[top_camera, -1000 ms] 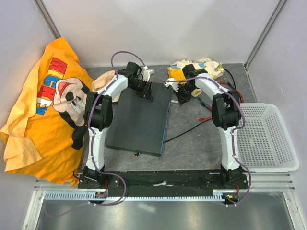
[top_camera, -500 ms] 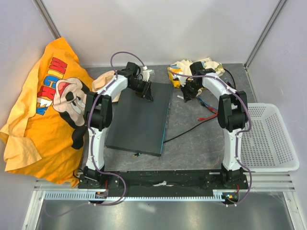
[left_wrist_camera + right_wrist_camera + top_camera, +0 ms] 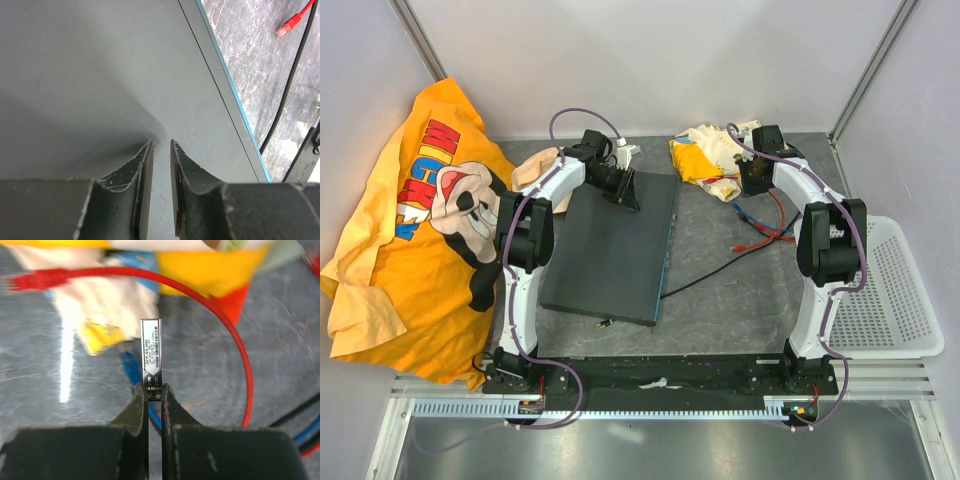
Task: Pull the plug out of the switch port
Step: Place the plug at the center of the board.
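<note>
Far left, spilling up the wall: a crumpled orange cotton T-shirt point(image 3: 410, 230) with a cartoon print. Mid-table, flat on the mottled grey stone-look table point(image 3: 720, 300) between the two arms: the switch point(image 3: 610, 250), a broad dark grey metal slab, matte and faintly scratched, with a thin teal edge point(image 3: 235, 100) down its right side. At the right edge: a white plastic mesh basket point(image 3: 890, 300). Far right: a bunched yellow-and-white cloth point(image 3: 705, 160), with a thin red cable point(image 3: 760, 240), a black cable point(image 3: 710, 275) and a blue cable point(image 3: 131, 367) looping loose just nearer.

Left gripper point(image 3: 161, 145): fingers a narrow slit apart, clasping nothing, tips down on the switch's top close to its far end. Right gripper point(image 3: 154, 386): pinched tight on the near end of the plug point(image 3: 151, 350), a small silver rectangular metal module with a printed label, held out over the red cable and the cloth, well apart from the switch.

Left arm point(image 3: 520, 250): up from its near base, elbow bent, wrist angled in over the switch's far end. Right arm point(image 3: 825, 250): upright, reaching far, wrist turned left toward the cloth.
</note>
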Action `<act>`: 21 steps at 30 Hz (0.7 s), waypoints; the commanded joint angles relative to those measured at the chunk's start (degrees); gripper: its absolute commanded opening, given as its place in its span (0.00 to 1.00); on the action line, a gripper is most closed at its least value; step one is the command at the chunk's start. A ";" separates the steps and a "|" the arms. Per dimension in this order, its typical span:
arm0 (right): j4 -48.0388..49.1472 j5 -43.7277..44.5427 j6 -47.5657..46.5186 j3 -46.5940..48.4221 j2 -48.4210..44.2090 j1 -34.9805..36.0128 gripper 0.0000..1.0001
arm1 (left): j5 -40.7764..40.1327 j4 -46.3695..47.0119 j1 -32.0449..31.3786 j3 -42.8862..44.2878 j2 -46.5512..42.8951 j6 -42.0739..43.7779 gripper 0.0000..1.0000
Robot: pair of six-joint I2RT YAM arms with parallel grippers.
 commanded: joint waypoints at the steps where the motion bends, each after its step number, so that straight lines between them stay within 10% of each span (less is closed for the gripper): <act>1: 0.52 7.73 6.21 -2.24 1.70 -1.29 0.00 | -1.59 2.21 0.43 -0.84 -0.57 -0.51 0.28; 11: -0.01 10.28 8.74 -4.44 4.69 -2.53 0.01 | -1.77 2.47 0.60 -1.72 -1.19 -0.95 0.28; 13: 0.16 9.41 9.03 -4.96 4.60 -2.53 0.34 | -1.68 2.64 0.60 -1.55 -1.10 -0.95 0.28; 21: -1.33 -3.40 9.55 0.73 -0.57 -0.96 0.61 | -1.33 2.65 0.60 -1.55 -0.83 -0.78 0.28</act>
